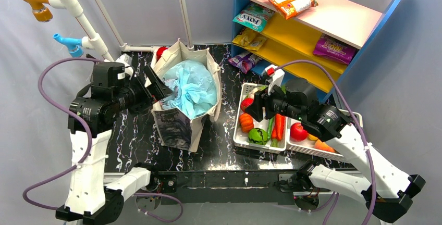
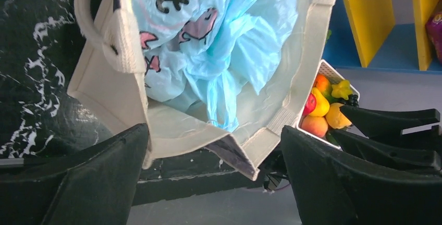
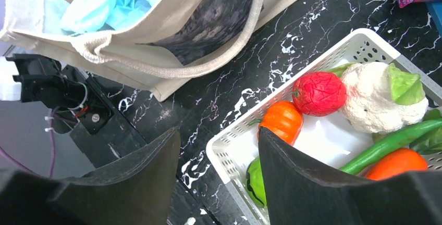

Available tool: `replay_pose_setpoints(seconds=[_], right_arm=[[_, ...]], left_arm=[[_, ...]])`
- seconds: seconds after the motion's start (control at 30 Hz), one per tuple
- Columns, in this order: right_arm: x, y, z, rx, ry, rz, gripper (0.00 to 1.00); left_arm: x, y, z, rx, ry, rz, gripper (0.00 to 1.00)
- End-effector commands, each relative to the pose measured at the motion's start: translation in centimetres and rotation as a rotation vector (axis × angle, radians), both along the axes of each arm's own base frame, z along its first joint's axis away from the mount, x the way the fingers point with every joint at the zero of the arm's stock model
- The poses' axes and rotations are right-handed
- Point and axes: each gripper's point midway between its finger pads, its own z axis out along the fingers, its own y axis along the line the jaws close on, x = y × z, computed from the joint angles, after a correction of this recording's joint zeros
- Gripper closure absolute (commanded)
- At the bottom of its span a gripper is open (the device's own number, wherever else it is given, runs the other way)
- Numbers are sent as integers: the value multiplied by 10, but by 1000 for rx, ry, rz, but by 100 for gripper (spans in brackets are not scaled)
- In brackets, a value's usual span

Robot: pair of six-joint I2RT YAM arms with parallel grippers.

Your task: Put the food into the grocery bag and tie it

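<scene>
Food packed in the grocery bag [image 1: 192, 87], by the look of it; tying done.
Crumpled light-blue inside the beige tote [image 1: 177, 126] at mid-table; red round one [image 3: 319, 93] and orange pumpkin [image 3: 281, 122] lying in the white basket [image 3: 224, 167] to the right. Left gripper [image 2: 213, 131] spread wide, empty, at the tote's near rim; right gripper [image 3: 219, 131] parted, empty, above the basket's corner. Next: draw both grippers away, empty.

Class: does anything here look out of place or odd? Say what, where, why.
Nothing odd: the light-blue grocery bag sits filled and tied inside the beige tote, while other food lies in the white baskets beside it.
</scene>
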Motion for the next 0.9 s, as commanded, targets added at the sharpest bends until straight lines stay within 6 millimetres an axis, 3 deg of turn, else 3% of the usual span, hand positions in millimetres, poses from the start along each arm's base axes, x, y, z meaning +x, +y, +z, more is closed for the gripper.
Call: replay_pose_setpoints(seconds=[0.0, 0.07, 0.2, 0.37, 0.53, 0.67, 0.87], right_arm=[[4, 1, 35, 77, 24, -64, 36], [5, -3, 37, 68, 63, -106, 36], [3, -3, 58, 76, 68, -106, 36], [3, -3, 112, 130, 55, -122, 32], [-8, 2, 146, 180, 142, -109, 24], [-10, 1, 154, 211, 192, -131, 21], [-17, -18, 161, 142, 289, -179, 20]], left_arm=[[4, 12, 21, 70, -60, 15, 2], [13, 14, 30, 85, -87, 17, 2], [33, 14, 48, 106, -123, 21, 2], [58, 8, 77, 114, -196, -4, 2], [79, 2, 91, 113, -226, -26, 2], [88, 1, 93, 114, -250, -30, 2], [86, 0, 92, 120, -254, -45, 1]])
